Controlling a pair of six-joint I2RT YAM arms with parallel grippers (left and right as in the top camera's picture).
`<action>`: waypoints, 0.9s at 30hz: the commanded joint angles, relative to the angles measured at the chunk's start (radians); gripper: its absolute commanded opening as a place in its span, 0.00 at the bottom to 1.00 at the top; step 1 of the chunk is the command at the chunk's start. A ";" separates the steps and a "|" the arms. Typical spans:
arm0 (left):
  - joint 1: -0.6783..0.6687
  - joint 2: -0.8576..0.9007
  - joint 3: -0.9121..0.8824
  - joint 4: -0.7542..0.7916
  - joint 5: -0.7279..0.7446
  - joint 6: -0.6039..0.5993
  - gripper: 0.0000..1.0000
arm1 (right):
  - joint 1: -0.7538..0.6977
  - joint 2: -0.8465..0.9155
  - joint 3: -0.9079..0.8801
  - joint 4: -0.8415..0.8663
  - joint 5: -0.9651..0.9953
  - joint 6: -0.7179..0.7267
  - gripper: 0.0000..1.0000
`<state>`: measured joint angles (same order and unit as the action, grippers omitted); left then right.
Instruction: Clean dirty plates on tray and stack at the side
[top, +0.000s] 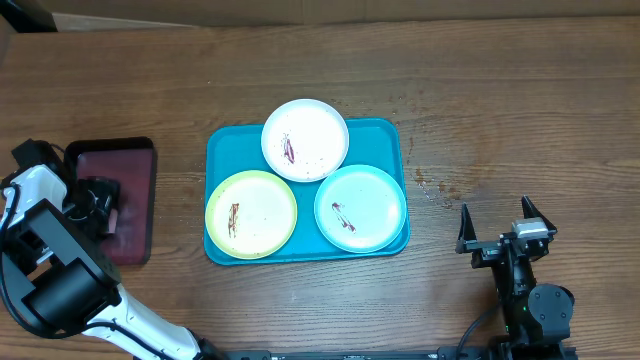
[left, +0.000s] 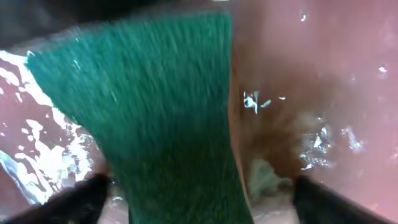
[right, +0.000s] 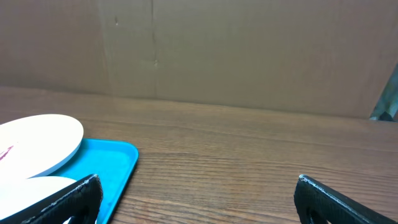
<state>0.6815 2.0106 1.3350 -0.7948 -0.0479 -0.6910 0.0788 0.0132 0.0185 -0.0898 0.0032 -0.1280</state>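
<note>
Plates (top: 305, 140) on tray (top: 230, 150), well apart from both arms' wide-open jaws

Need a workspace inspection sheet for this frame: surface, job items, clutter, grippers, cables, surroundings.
Surface: wooden table; dark specks right of the blue tray.
Job's things: white plate, yellow-green plate and mint plate on the blue tray, all red-smeared, none stacked; wet-looking maroon tray at left, holding a green scouring pad.
Clutter: none.
Grippers: left gripper open, pad between its fingers; right gripper open, empty.
Cables: black cable by the right arm's base.
Surroundings: cardboard wall behind the table.
</note>
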 joint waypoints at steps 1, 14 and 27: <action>0.005 0.023 -0.006 0.023 -0.106 0.006 1.00 | -0.001 -0.006 -0.011 0.006 -0.006 0.000 1.00; 0.005 0.023 -0.006 0.065 -0.121 0.007 0.72 | -0.001 -0.006 -0.011 0.006 -0.005 0.000 1.00; 0.005 0.022 0.059 -0.050 -0.119 0.041 0.04 | -0.001 -0.006 -0.011 0.006 -0.005 0.000 1.00</action>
<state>0.6827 2.0129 1.3430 -0.8047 -0.1539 -0.6724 0.0784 0.0132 0.0185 -0.0898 0.0032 -0.1276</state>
